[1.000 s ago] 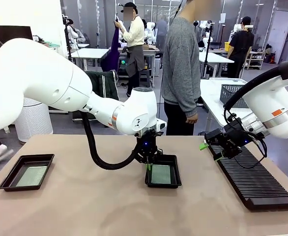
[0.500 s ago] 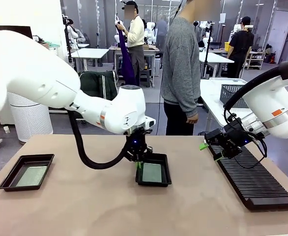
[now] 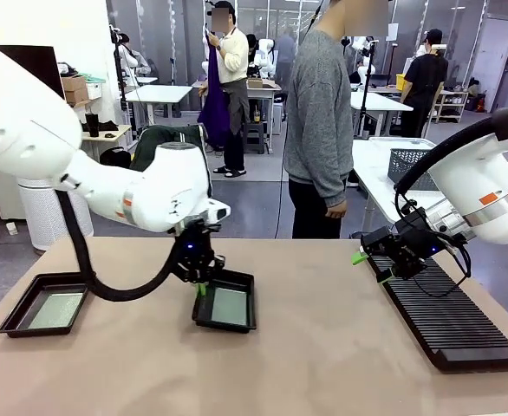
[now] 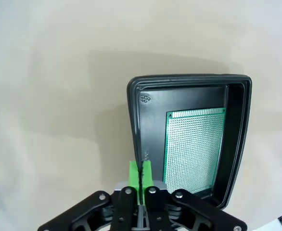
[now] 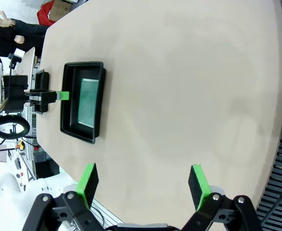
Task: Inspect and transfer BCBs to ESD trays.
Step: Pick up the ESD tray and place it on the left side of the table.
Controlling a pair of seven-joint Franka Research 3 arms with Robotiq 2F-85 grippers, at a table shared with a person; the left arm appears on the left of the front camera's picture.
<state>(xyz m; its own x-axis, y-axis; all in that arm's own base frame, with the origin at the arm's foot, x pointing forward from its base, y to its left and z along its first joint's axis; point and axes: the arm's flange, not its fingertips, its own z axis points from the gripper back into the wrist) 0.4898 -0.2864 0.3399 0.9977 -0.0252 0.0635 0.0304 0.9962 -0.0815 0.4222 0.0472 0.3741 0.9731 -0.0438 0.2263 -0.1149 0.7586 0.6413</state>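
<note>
Now the left end effector (image 3: 201,289) is pinched shut on the near-left rim of a black ESD tray (image 3: 237,325), its green pads (image 4: 140,174) pressed together over the tray's wall. A green BCB (image 4: 194,147) lies flat inside that tray, just past the pads and to one side of them, filling most of the floor. The tray appears to sit on the tan surface (image 3: 323,364), though whether its gripped edge is lifted cannot be told. Well out to the left end effector's side, a second ESD tray (image 3: 16,317) holds another BCB (image 3: 56,309). The right end effector (image 3: 368,256) hangs with its fingers spread wide, holding nothing, just beside the far end of a long black ribbed rack (image 3: 453,325). A person in a grey sweater (image 3: 319,113) stands at the far side.
</note>
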